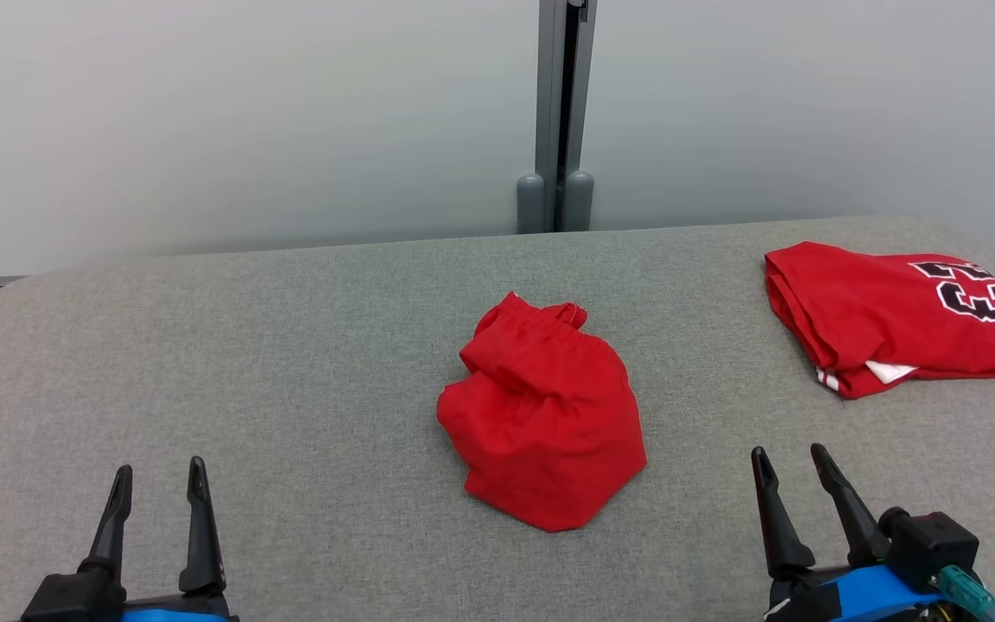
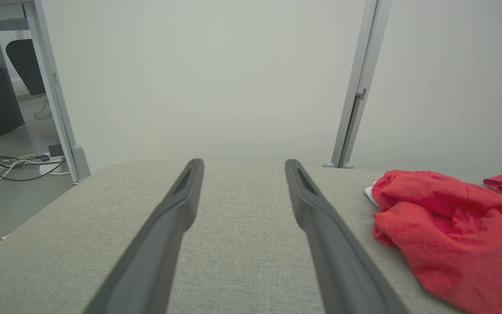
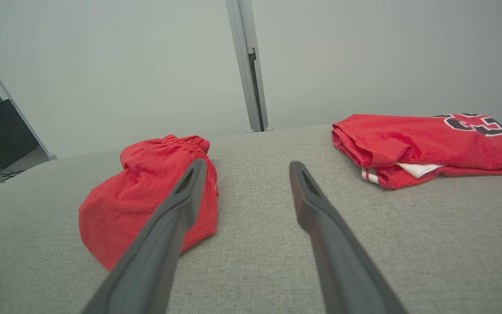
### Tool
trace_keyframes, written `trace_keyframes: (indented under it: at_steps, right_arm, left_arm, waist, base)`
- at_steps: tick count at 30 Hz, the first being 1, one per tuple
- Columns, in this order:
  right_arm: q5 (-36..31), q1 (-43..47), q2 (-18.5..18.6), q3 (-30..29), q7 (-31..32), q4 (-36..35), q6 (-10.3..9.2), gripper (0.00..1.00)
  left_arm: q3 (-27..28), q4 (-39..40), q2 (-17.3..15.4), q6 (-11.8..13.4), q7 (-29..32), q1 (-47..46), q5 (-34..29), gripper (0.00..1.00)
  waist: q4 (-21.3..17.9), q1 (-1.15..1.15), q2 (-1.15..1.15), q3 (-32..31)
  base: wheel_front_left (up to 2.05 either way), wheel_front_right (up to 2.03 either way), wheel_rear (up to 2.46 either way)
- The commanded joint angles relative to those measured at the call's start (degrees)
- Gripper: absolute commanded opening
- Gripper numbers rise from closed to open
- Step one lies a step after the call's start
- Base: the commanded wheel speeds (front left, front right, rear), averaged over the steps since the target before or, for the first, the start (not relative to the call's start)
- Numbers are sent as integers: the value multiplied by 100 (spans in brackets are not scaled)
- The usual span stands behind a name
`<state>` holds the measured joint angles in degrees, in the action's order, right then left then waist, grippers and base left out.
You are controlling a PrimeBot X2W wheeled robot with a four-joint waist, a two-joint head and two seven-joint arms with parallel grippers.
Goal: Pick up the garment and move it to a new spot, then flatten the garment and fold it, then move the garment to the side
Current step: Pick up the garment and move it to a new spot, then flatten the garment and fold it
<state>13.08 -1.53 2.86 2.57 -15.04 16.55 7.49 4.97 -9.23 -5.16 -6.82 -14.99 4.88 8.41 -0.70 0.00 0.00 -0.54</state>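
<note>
At the lower left, the left gripper (image 1: 161, 468) hovers over the grey padded table (image 1: 273, 345), its two dark fingers spread wide and holding nothing. The garment (image 1: 545, 415), a crumpled red heap, lies at the table's middle, between the grippers and a little beyond them; nothing touches it, so the pick-up seems not yet begun. At the lower right, the right gripper (image 1: 788, 451) is equally wide and empty, and a folded red jersey (image 1: 895, 315) lies by the far right edge, probably set aside.
</note>
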Motion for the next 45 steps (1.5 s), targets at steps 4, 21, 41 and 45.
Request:
trace_keyframes:
  at_steps: [4,21,41,45]
  right_arm:
    - [-7,95,6,-15,-19,40,2,100]
    - [11,69,6,-18,-19,117,1,100]
    - [-237,-1483,16,551,-19,957,1,100]
    - [-246,-1974,17,605,-19,1553,1,100]
  left_arm:
    - [49,-33,22,-40,-24,-11,-65,100]
    - [62,-64,65,-84,-26,-38,-104,100]
    - [-156,-80,13,-67,-25,-226,-76,100]
    - [-232,-65,1,-67,-25,-320,-68,100]
  waist:
    - [-6,0,0,-7]
    - [5,0,0,11]
    - [204,0,0,148]
    - [322,0,0,269]
  base:
    - [0,0,0]
    - [0,0,0]
    - [0,0,0]
    - [0,0,0]
